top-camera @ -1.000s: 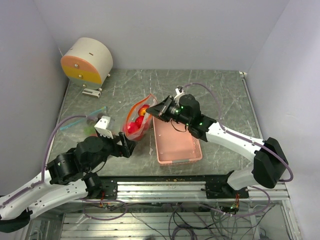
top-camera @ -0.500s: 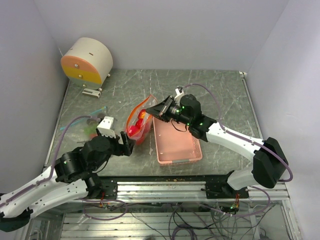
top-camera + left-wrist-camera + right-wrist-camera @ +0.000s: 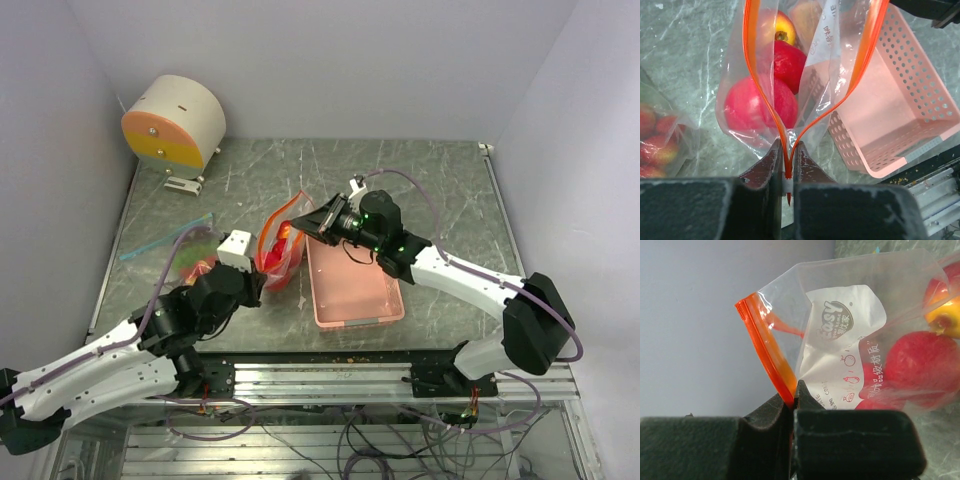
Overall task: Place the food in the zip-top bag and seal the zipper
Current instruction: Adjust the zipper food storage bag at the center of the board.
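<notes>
The clear zip-top bag [image 3: 279,247] stands between my two grippers, next to the pink tray. Red apple-like food [image 3: 762,102] and a yellow-red piece [image 3: 781,29] lie inside it. Its orange zipper [image 3: 747,65] splits into two strips, so the mouth gapes open. My left gripper [image 3: 787,167] is shut on the zipper's near end, where the strips meet. My right gripper [image 3: 793,399] is shut on the right zipper strip, short of its far end, and holds that edge up. In the top view the left gripper [image 3: 259,282] sits at the bag's near side and the right gripper [image 3: 306,221] at its far side.
The pink perforated tray [image 3: 372,311] lies just right of the bag, also in the left wrist view as the tray [image 3: 931,85]. A second bag of fruit [image 3: 196,263] lies left of my left arm. A round beige and orange drum [image 3: 174,122] stands back left.
My left arm has moved forward and right to the bag's near end, and its jaws have closed on the zipper. The right gripper keeps its hold and place.
</notes>
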{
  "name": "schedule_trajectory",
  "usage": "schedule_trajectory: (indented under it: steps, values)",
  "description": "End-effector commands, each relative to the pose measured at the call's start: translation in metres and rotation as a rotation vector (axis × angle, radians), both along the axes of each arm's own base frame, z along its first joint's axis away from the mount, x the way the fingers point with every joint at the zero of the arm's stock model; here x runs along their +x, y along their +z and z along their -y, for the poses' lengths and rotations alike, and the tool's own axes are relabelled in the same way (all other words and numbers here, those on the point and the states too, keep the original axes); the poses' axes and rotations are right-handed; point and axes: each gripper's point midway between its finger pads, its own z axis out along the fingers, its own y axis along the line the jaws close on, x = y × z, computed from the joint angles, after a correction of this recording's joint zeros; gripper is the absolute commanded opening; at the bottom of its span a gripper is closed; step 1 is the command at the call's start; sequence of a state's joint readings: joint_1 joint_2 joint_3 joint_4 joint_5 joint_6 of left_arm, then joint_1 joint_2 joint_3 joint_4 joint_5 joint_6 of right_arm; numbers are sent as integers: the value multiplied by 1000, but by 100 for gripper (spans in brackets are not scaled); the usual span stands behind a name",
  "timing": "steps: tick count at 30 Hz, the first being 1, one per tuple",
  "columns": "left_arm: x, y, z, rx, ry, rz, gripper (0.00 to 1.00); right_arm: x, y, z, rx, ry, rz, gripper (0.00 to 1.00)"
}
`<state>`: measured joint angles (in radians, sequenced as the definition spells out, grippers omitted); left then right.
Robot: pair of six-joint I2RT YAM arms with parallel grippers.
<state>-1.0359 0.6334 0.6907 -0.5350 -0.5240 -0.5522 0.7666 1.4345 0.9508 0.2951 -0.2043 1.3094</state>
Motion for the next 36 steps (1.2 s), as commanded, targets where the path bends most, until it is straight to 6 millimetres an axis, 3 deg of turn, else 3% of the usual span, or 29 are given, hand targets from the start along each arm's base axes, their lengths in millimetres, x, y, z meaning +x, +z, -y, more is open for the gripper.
schedule_trajectory:
  steps: [1,4,8,11,15,17,20,23,27,31,36]
  values:
    - [9,11,-5,13,45,41,7,0,7,3,14,7,40,0]
    - [7,27,-17,8,73,56,7,0,4,14,-84,-9,109,3]
    - [-2,59,-32,-30,55,97,7,-5,14,38,-223,-17,320,34]
    - [-14,76,-31,-46,-29,120,7,-23,40,49,-294,63,559,46]
    - [-30,89,-15,-47,-190,128,7,-65,67,44,-376,269,888,64]
    - [-38,92,-4,-41,-275,122,7,-91,77,32,-398,389,1012,64]
    - [-50,98,16,-47,-417,133,7,-137,64,7,-457,608,1181,65]
    - [-62,98,30,-30,-533,115,7,-168,54,-5,-467,740,1326,64]
    - [-79,101,45,-27,-673,97,7,-177,60,3,-448,745,1454,64]
    - [-85,100,43,2,-714,77,7,-186,67,14,-402,726,1556,62]
    - [-91,102,37,13,-731,80,7,-191,62,12,-403,790,1592,61]
